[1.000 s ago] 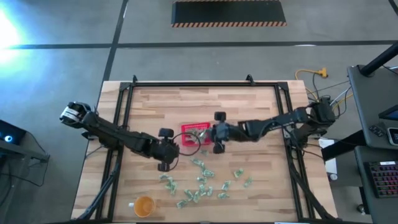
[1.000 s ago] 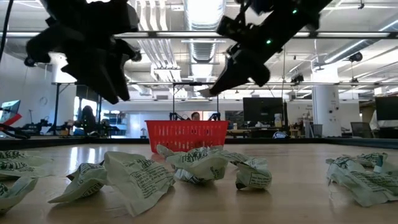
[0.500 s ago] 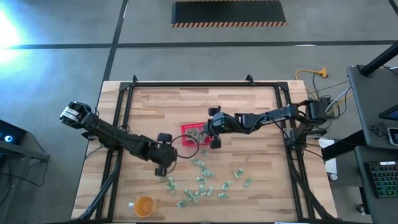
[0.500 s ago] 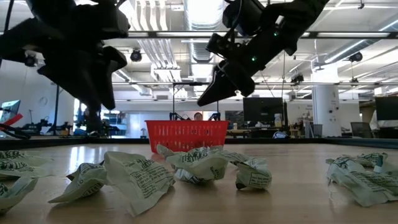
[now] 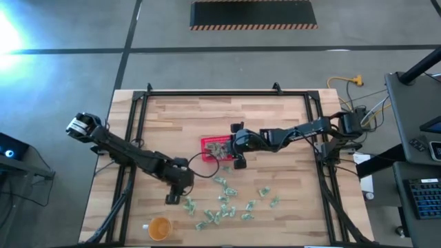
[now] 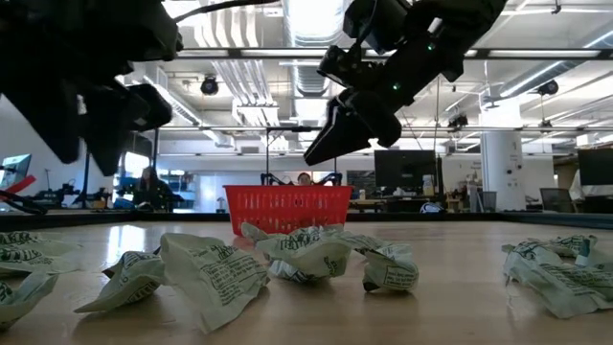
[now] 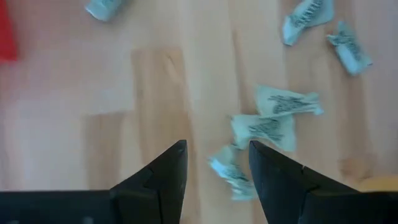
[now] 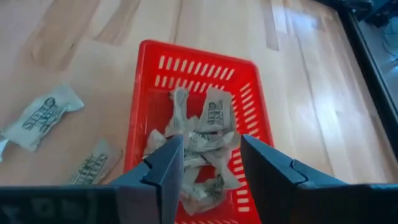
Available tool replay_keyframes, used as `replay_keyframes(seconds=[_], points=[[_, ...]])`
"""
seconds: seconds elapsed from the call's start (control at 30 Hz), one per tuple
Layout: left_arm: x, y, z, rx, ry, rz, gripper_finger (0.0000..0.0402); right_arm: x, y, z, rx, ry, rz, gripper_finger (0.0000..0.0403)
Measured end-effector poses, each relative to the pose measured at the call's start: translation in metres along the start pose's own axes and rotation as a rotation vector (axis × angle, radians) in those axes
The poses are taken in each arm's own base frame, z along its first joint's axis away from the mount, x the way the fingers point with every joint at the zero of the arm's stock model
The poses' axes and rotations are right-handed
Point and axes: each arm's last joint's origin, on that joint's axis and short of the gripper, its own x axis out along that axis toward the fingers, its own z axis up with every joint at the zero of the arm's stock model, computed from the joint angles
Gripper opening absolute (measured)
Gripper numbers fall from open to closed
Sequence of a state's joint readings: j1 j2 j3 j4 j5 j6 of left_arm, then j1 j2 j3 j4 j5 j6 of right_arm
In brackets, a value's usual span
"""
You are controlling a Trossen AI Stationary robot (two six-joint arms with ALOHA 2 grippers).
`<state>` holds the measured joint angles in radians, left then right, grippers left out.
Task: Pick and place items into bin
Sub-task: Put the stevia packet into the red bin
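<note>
Red basket [image 5: 215,146]: a small square bin of rigid plastic with slotted, meshed walls, standing upright near the middle of the pale wooden plank table [image 5: 172,117], its open mouth facing up. Inside it lies a heap of crinkled, pale green-and-white printed packets [image 8: 199,146]; their number cannot be told.

Loose packets [image 5: 224,200]: roughly a dozen, flat and creased, scattered on the table on the near side of the basket, long axes pointing every way.

Right gripper [image 5: 234,146]: poised above the basket's right edge, its two dark fingers parted and empty.

Left gripper [image 5: 180,193]: near the basket's near-left corner, above the loose packets, fingers spread apart, holding nothing.

One round orange cup [image 5: 159,227] stands left of the scatter.
</note>
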<state>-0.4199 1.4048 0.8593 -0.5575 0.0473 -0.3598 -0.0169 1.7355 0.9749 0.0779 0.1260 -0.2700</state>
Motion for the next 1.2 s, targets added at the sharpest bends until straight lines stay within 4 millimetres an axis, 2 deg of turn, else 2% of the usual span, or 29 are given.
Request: replay_keyframes(seconds=[0.17,0.33,0.5,0.8,0.93,1.13,1.2], points=[[0.003,-0.010,-0.004,-0.101,0.020,-0.017,0.0155,0.000,0.004,-0.001,-0.005,0.020,0.014,0.0143],[0.017,-0.013,-0.008,-0.177,0.068,0.017,0.0155,-0.001,0.006,-0.002,0.000,0.020,0.018,0.0134],[0.035,-0.012,-0.011,-0.184,0.125,0.055,0.0155,-0.001,0.009,-0.004,0.010,0.026,0.027,0.0126],[0.046,-0.011,-0.012,-0.178,0.148,0.087,0.0151,0.000,0.011,-0.009,0.008,0.040,0.032,0.0122],[0.047,-0.010,-0.012,-0.164,0.145,0.096,0.0118,0.000,0.011,-0.009,0.008,0.040,0.032,0.0118],[0.045,-0.010,-0.012,-0.117,0.138,0.094,0.0026,0.000,0.011,-0.009,0.008,0.040,0.032,0.0111],[0.045,-0.010,-0.012,-0.102,0.137,0.092,0.0008,0.000,0.011,-0.009,0.008,0.040,0.032,0.0108]])
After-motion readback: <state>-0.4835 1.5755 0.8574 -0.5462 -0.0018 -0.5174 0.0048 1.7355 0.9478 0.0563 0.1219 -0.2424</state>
